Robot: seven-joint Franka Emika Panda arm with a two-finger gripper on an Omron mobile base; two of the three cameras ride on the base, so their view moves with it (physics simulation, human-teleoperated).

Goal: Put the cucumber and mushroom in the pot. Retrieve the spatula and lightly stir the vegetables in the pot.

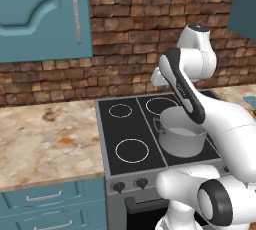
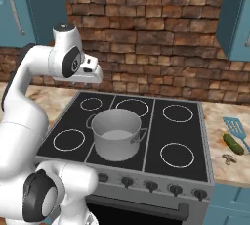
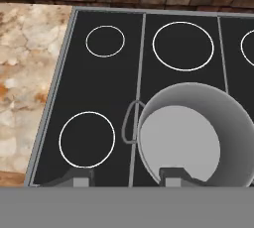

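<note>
Overhead, tool spread above pot rim's left edge.

The white arm is folding up and forward, its hand tilting downward; the claw is hanging with fingertips spread apart, gripping nothing.

1. No legible text, label, brand, number or sign was found on any surface.
2. The stove knobs carried no readable markings at this resolution.
</note>
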